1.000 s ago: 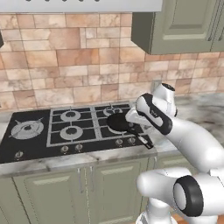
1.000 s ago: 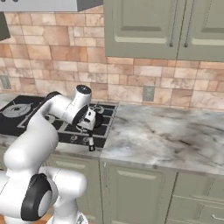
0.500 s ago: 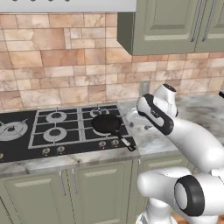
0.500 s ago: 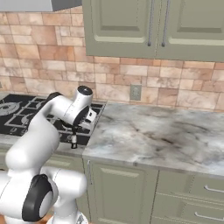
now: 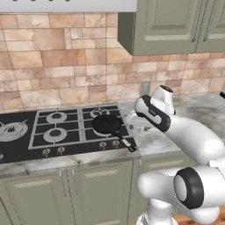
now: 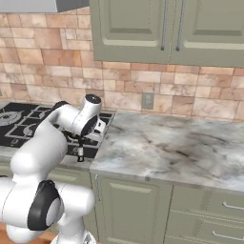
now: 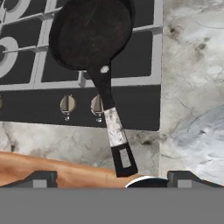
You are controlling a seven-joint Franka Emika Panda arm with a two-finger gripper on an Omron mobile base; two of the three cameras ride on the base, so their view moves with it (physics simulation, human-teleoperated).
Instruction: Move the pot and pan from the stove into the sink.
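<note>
Hovering open hand [image 7: 112, 177] above pan [image 7: 92, 33] handle's end.

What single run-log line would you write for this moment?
gripper: open, empty | above pan handle | pan: on stove, front right burner, handle past front edge | phase: approaching pan

One black frying pan [image 5: 107, 124] is counted on one gas cooktop [image 5: 26, 145]; five burners and one wall outlet [image 6: 147, 100] are seen.
</note>
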